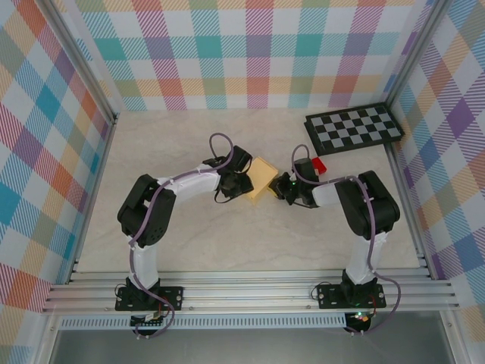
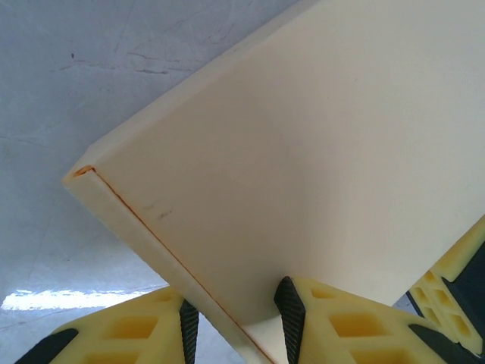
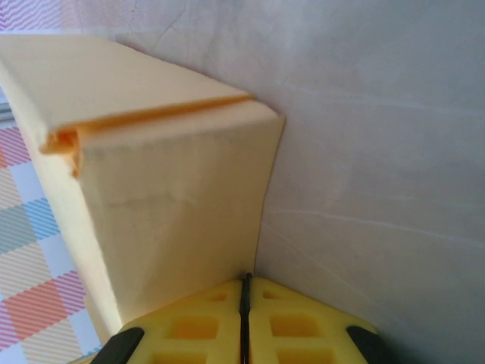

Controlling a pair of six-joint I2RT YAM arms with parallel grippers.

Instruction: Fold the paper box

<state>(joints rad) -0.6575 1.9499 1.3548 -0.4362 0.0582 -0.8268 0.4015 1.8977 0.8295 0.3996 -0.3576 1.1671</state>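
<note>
The paper box (image 1: 263,176) is a tan-yellow, closed flat box held tilted just above the table's middle, between both arms. My left gripper (image 1: 244,184) grips it from the left. In the left wrist view its black pads (image 2: 289,315) clamp a corner of the box (image 2: 303,152), jaws partly apart around the box's thickness. My right gripper (image 1: 279,187) meets the box's right side. In the right wrist view its jaws are pressed together, and the tips (image 3: 245,277) touch the lower edge of the box (image 3: 167,189). A slit seam runs along the box's top edge.
A small red block (image 1: 318,166) lies just behind the right gripper. A black-and-grey checkerboard (image 1: 353,127) sits at the back right corner. Plaid walls enclose the pale tabletop (image 1: 227,250) on three sides.
</note>
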